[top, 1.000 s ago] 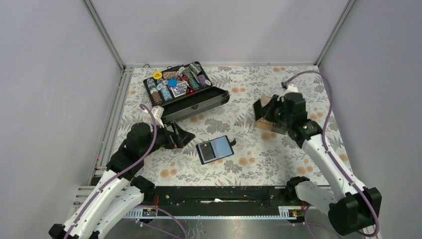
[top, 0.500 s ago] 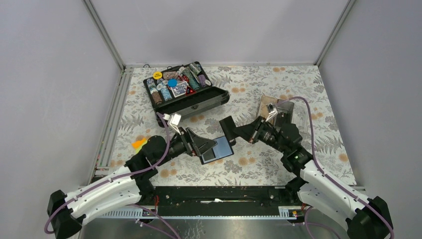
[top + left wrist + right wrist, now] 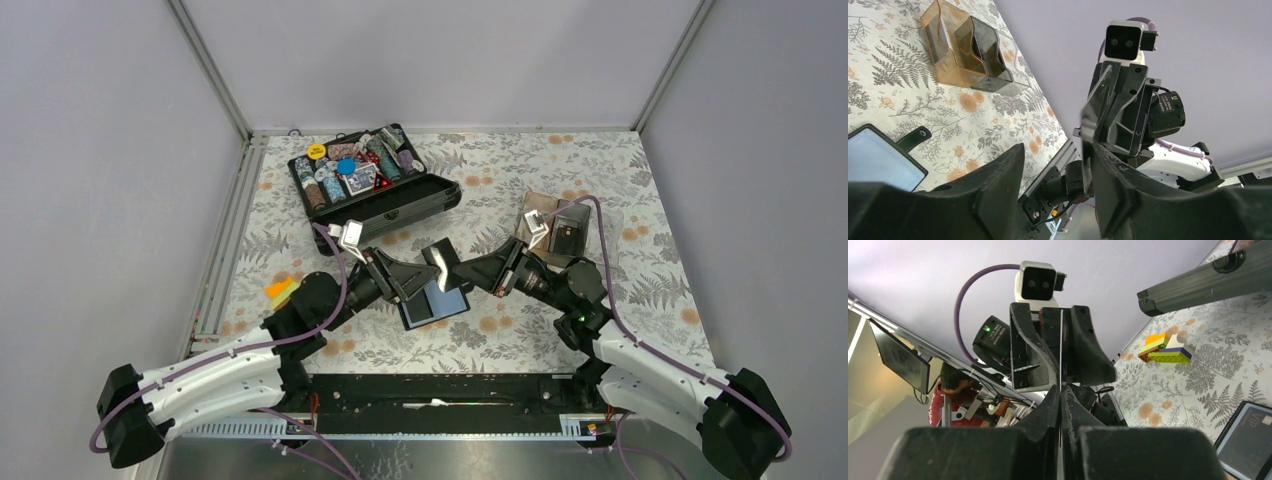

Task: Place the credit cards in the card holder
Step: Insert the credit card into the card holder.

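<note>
The biggest risk I see is the hand-off in the middle of the top view. The right pincer (image 3: 1061, 395) is clamped together on one credit card (image 3: 1061, 345), held in the air over the upper edge of the card holder (image 3: 433, 303). The left pincer (image 3: 1058, 160) stands apart around the card's free end, not gripping it. If the right one lets go too soon, I reckon the card drops flat on the surface (image 3: 600, 170) and is awkward to lift. Lesser worries: the slick card twists as the jaws meet, or the loose card holder slides when a card is pushed in.

Counting:
- one surface
- one chip case (image 3: 400, 210), upper left
- one tinted tray (image 3: 948, 65), upper right, contents uncountable
- two pincers
- one open card holder
- one card aloft
- one small pile of bricks (image 3: 281, 291), left
</note>
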Controlling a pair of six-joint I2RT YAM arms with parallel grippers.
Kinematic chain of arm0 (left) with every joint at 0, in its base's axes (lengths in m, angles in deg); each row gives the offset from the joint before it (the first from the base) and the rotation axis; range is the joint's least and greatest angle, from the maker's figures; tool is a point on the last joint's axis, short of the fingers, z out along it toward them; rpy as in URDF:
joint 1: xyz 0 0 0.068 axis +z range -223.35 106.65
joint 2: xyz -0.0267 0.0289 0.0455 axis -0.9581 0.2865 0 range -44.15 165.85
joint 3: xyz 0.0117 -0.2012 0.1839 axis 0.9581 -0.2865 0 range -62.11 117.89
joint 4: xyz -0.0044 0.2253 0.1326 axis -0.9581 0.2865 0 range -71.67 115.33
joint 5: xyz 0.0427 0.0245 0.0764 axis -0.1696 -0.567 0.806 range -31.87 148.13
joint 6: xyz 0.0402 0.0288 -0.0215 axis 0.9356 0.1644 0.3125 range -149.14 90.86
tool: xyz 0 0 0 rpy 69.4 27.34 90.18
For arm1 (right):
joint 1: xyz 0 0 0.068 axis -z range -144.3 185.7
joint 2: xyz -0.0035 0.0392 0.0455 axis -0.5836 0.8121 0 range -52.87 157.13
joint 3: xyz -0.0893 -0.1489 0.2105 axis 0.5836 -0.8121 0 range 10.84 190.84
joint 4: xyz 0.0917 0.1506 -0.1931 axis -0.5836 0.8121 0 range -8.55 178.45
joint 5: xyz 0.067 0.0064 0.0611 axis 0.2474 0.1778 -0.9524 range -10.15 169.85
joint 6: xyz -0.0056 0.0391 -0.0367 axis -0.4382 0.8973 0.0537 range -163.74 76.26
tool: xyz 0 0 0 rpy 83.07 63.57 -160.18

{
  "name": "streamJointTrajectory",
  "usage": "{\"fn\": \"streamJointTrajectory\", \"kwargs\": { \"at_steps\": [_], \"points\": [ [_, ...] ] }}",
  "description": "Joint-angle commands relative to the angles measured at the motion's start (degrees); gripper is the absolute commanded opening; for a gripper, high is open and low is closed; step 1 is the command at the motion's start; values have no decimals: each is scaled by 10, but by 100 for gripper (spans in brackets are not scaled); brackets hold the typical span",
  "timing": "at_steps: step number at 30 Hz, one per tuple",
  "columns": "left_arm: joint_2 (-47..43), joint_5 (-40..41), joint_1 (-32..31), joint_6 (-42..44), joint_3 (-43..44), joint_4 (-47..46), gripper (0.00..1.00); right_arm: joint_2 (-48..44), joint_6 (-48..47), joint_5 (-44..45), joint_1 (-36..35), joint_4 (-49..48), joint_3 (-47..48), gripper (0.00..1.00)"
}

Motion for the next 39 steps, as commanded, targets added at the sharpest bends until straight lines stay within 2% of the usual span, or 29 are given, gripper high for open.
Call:
{"fn": "streamJointTrajectory", "kwargs": {
  "at_steps": [1, 3, 7, 11, 12, 15, 16, 19, 22, 25, 29, 30, 39],
  "points": [
    [7, 14, -2, 1, 28, -45, 45, 20, 3, -12, -21, -73, 14, 0],
    [3, 24, -2, -2, 24, -41, 35, 27, -1, -10, -26, -72, 12, 0],
    [-5, 33, -2, -3, 17, -31, 23, 32, -11, -7, -29, -57, 7, 0],
    [-4, 29, -2, 3, 20, 0, 2, 27, -41, 7, -29, -1, 10, 0],
    [-8, 37, -2, 6, 20, 21, 0, 18, -63, 28, -28, 60, 21, 6],
    [-21, 70, 2, 17, 30, 126, 0, -5, -147, 168, -29, 317, 84, 41],
    [-18, 74, 6, 21, 38, 172, 0, -1, -184, 206, -29, 384, 98, 47],
    [8, 58, 30, 35, 62, 293, 0, 35, -252, 263, -28, 520, 155, 57],
    [34, 33, 47, 45, 56, 332, 0, 83, -282, 289, -28, 565, 174, 66],
    [62, -2, 62, 43, 37, 307, 0, 154, -304, 320, -29, 592, 195, 65],
    [112, -28, 70, 42, 26, 272, 0, 234, -322, 338, -29, 609, 221, 48],
    [122, -28, 71, 41, 24, 261, 0, 244, -325, 342, -29, 606, 223, 46],
    [196, -75, 89, 36, 1, 165, 0, 288, -344, 349, -28, 557, 214, 49]
  ]
}}
